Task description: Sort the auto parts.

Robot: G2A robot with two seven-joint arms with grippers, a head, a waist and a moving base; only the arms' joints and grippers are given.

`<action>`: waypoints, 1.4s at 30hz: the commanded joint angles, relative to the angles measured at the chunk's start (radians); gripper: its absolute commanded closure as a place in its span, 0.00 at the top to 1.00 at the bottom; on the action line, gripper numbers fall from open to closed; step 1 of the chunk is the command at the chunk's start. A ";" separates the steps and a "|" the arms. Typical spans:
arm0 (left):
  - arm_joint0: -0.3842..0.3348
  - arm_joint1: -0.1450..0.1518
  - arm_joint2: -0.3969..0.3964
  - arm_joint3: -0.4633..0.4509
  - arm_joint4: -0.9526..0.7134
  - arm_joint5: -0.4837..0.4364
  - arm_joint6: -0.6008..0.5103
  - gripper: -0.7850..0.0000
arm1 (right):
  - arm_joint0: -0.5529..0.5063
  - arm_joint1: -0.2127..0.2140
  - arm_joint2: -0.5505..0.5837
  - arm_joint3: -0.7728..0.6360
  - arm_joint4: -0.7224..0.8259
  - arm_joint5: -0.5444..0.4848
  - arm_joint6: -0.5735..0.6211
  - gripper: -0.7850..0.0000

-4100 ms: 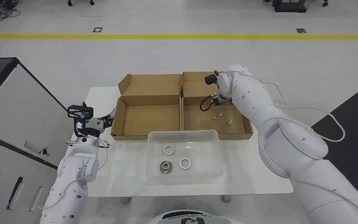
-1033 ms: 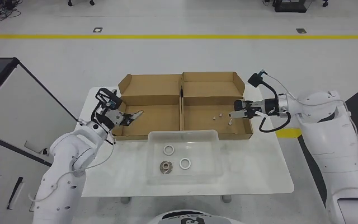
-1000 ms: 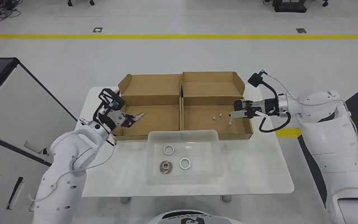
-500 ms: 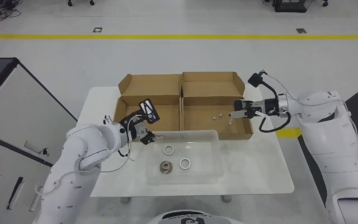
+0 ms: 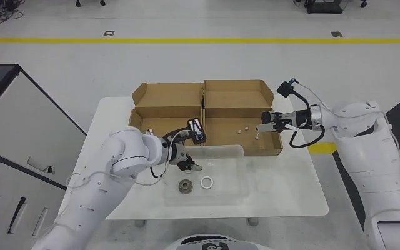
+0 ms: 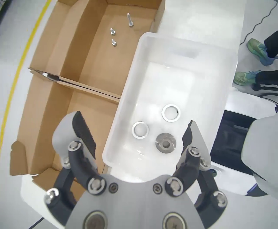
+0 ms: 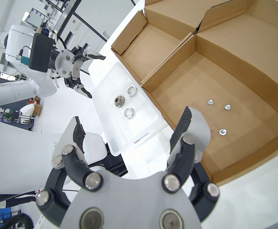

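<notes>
While the left gripper [image 6: 133, 119] hangs open, the hub [image 6: 165, 144] sits bore-up.

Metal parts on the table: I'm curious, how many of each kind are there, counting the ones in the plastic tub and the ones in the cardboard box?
Rings: 2, in the clear tub
Flanged hub: 1, in the same tub
Bolts: 3, in a cardboard box
Total: 6

White table [image 5: 284, 187] bears clear bin [image 5: 230, 182], left cardboard box [image 5: 167, 111] and right cardboard box [image 5: 228, 132].
</notes>
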 commanded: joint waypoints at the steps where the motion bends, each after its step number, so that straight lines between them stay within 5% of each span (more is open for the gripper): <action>1: -0.033 0.001 0.043 0.012 -0.021 0.030 -0.029 1.00 | 0.000 0.000 0.000 0.000 0.000 0.000 0.000 1.00; 25: -0.039 0.002 0.064 0.015 -0.011 0.029 -0.028 1.00 | 0.000 0.000 0.000 0.000 0.000 0.000 0.000 1.00; 36: -0.330 -0.010 0.415 0.173 -0.088 0.094 -0.093 1.00 | 0.000 0.000 0.000 0.000 0.000 0.000 0.000 1.00; 42: -0.442 -0.026 0.537 0.241 -0.164 0.123 -0.122 1.00 | 0.000 0.000 0.000 0.000 0.000 0.000 0.000 1.00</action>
